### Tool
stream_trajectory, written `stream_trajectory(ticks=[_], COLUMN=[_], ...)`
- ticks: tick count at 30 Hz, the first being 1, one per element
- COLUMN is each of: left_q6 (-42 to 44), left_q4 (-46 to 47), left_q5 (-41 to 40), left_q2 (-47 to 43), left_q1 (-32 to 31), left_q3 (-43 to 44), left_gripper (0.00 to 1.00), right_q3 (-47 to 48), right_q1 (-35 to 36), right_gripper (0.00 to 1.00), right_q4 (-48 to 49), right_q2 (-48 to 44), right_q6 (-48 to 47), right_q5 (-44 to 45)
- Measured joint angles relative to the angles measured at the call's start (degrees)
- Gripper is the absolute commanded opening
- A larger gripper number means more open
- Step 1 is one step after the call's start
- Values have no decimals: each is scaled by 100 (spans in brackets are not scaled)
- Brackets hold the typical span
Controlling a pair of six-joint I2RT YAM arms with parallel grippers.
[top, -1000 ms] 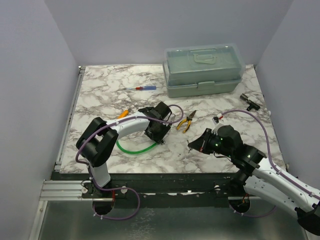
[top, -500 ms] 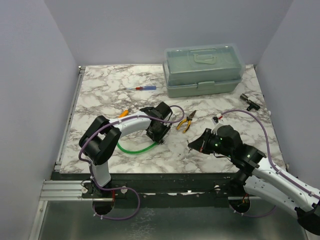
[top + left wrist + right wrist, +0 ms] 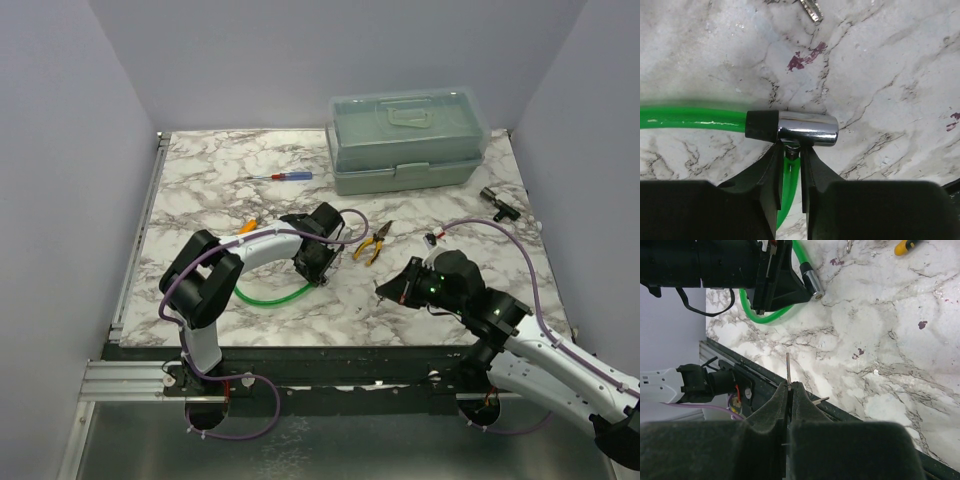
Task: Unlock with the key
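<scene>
My right gripper (image 3: 790, 386) is shut on the key; its thin silver blade (image 3: 788, 367) sticks out past the fingertips, and the head is hidden between the pads. In the top view this gripper (image 3: 385, 290) hovers over the table right of the lock. My left gripper (image 3: 790, 150) is shut on the neck under the chrome lock barrel (image 3: 807, 128) of a green cable (image 3: 690, 117). In the top view the left gripper (image 3: 318, 264) sits at the cable loop (image 3: 265, 298). The barrel (image 3: 813, 284) shows in the right wrist view, well ahead of the key.
Yellow-handled pliers (image 3: 372, 243) lie between the arms. A red-and-blue screwdriver (image 3: 285, 177) lies at the back left and a green toolbox (image 3: 408, 140) at the back right. A small black part (image 3: 497, 205) lies near the right edge. A small silver piece (image 3: 811, 9) lies beyond the lock.
The left arm's elbow has shifted slightly to the right while its gripper stays on the lock. The right arm has not visibly moved.
</scene>
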Motion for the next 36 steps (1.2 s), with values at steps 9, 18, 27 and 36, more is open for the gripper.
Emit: stream_trajectory(ticks=[9,18,27,36], left_q6=[-151,-216,-332,-439], left_q4=[138,273,494,649], left_q5=[136,170,308,424], left_q2=[-15,-715,-1738,-2487], left_q1=[-2,-2,-2,-2], left_q3=[-28,-330,-614,-876], left_gripper=[0,0,0,0], right_q3=[-79,-107,-337,-37], right_q1=[0,0,0,0], right_gripper=[0,0,0,0], right_q4=[-2,94,774,1202], right_q2=[-87,-83,184,837], right_q6=[28,70,262,210], right_q5=[0,-66,-369,-905])
